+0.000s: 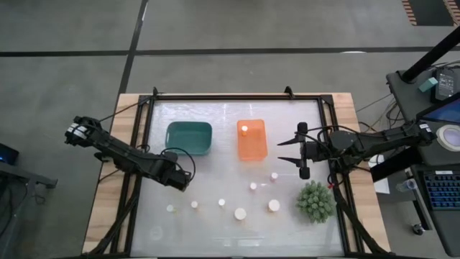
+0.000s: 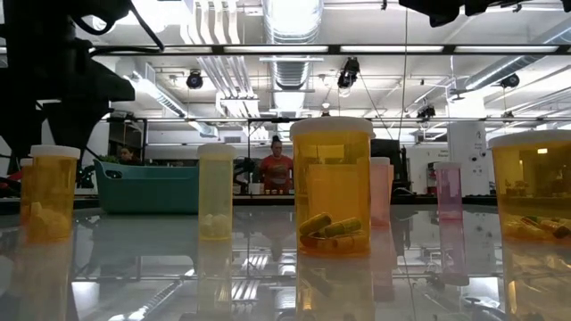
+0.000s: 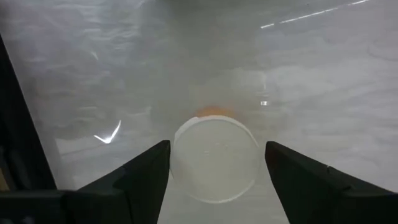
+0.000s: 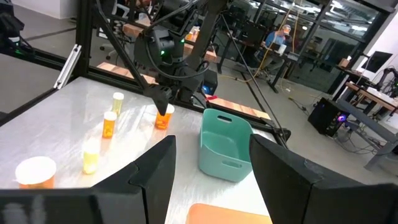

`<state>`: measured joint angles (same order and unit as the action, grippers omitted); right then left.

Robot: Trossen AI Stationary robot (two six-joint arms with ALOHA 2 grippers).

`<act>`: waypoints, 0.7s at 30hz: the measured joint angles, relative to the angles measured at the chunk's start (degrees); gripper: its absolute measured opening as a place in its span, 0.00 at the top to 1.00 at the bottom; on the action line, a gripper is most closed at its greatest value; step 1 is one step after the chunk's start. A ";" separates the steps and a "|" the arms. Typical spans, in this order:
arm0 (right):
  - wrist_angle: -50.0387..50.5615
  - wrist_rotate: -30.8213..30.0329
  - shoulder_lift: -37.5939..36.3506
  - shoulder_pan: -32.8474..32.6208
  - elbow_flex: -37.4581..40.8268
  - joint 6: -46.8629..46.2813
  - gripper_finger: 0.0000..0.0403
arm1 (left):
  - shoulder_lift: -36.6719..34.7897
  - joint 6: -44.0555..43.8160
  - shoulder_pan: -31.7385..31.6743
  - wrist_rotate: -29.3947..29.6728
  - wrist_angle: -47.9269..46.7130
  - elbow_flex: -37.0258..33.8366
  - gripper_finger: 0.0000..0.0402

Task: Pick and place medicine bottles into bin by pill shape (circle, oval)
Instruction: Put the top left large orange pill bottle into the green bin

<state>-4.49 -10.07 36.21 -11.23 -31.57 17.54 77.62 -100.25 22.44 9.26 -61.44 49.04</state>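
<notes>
- Green bin (image 1: 189, 137), orange bin (image 1: 251, 139), plant (image 1: 315, 201); bottles scattered near front.
- Left gripper (image 3: 214, 165): jaws spread, white-capped bottle (image 3: 215, 158) between them.
- Right gripper (image 1: 287, 151): jaws spread, beside orange bin.

The high view looks straight down on the whole glossy white table (image 1: 215, 129). The low view faces level across it, very near amber bottles. Both share the teal plastic bin (image 1: 189, 138) (image 2: 147, 187).
</notes>
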 joint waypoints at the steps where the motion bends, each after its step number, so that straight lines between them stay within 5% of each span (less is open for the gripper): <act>1: 0.02 0.00 0.00 0.00 0.00 0.00 0.51 | 0.00 0.00 0.00 -0.01 -0.01 0.00 0.42; 8: 0.04 0.00 -0.01 0.00 0.00 0.02 0.51 | 0.00 0.02 0.00 -0.18 -0.02 0.07 0.53; 21: 0.04 -0.02 -0.01 -0.01 0.00 0.02 0.51 | -0.01 2.42 -0.07 -1.71 -1.54 5.14 0.52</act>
<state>-4.45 -10.09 36.20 -11.23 -31.57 17.56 77.62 -97.82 22.37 7.55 -62.97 54.18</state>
